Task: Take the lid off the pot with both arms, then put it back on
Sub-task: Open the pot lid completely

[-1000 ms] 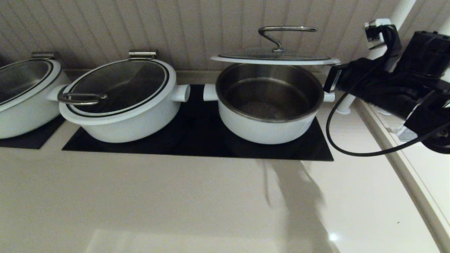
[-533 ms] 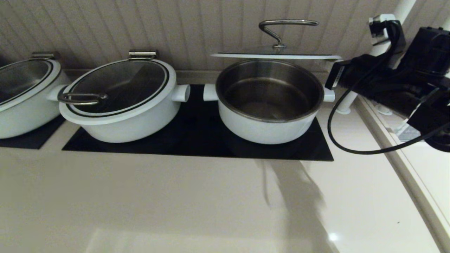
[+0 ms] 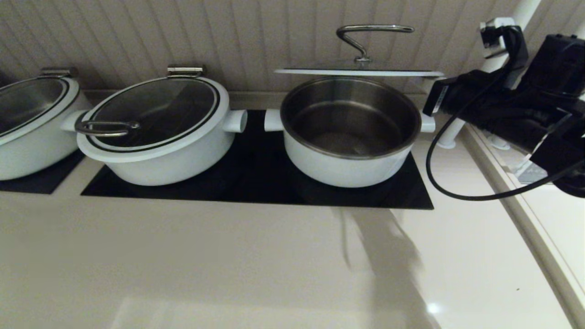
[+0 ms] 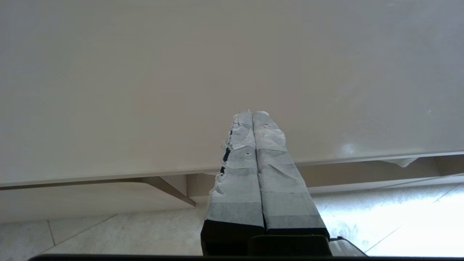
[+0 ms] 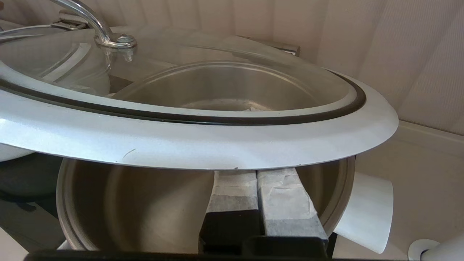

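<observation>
The lid (image 3: 358, 71) is tilted up at the front above the open pot (image 3: 347, 167), its steel bar handle (image 3: 372, 29) on top. The pot's steel bowl is empty. My right gripper (image 5: 256, 173) is shut, its wrapped fingers side by side under the lid's white rim (image 5: 203, 141) on the pot's right side, with the rim resting on them. The right arm (image 3: 498, 114) reaches in from the right. The pot's stub handle (image 5: 366, 214) is just beside the fingers. My left gripper (image 4: 252, 113) is shut and empty over pale countertop, out of the head view.
A like pot with an oval loop handle (image 3: 155, 132) stands left of the open pot on the black cooktop (image 3: 256, 187). A third pot (image 3: 27, 128) is at far left. The panelled wall is close behind. A white pole (image 3: 450, 132) and the arm's cable (image 3: 434, 183) are at right.
My right gripper has raised the lid's front, so the lid sits higher and more tilted than a second ago. It has held still over the last half second.
</observation>
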Robot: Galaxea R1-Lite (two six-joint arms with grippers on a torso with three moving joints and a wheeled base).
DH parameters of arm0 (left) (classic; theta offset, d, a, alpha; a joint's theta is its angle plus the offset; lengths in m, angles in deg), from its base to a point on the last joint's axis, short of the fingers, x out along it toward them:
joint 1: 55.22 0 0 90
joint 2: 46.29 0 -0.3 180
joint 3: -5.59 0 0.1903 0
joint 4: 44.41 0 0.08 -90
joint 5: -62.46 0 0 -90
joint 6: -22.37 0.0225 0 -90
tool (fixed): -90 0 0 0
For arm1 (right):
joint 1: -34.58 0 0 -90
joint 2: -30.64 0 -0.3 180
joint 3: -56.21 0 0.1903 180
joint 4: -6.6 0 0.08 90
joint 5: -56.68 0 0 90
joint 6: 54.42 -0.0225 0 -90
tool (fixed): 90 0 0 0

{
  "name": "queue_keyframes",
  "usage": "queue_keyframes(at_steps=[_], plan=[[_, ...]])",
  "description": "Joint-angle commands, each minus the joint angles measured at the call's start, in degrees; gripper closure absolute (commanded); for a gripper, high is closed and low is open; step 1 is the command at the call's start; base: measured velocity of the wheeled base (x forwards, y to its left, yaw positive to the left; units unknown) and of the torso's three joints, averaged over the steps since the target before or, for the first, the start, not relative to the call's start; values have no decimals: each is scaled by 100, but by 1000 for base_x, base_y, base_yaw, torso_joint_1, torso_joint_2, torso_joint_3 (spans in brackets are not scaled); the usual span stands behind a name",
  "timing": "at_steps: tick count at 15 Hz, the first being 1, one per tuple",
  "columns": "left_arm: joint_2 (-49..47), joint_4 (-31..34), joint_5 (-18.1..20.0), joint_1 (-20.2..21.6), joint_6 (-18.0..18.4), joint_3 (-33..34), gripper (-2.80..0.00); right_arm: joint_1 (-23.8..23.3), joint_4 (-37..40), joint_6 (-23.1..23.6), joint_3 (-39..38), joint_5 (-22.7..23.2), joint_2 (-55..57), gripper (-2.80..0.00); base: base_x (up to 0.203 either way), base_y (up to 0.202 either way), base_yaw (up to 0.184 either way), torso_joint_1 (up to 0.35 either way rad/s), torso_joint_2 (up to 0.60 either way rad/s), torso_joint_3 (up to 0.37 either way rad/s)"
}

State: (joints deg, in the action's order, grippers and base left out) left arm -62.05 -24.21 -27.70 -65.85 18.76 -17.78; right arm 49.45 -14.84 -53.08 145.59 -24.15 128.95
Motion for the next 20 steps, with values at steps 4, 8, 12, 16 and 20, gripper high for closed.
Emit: queue_keyframes(at_steps=[4, 8, 12, 16, 20], plan=[[-32, -8, -2, 0, -8, 0, 0, -2, -28, -11, -9, 15, -23, 0, 0, 0, 0, 0, 0, 0], [-32, -8, -2, 0, -8, 0, 0, -2, -36, -10, -1, 23, -23, 0, 0, 0, 0, 0, 0, 0], [-14, -8, -2, 787, -8, 0, 0, -5, -28, -5, 94, 23, -38, 0, 0, 0, 0, 0, 0, 0], [270, 17, -1, 1319, -578, 0, 0, -19, -28, -8, 184, 23, 3, 0, 0, 0, 0, 0, 0, 0], [299, 126, 9, 1310, -3406, 0, 0, -19, -28, -3, 305, 20, 110, 0, 0, 0, 0, 0, 0, 0]])
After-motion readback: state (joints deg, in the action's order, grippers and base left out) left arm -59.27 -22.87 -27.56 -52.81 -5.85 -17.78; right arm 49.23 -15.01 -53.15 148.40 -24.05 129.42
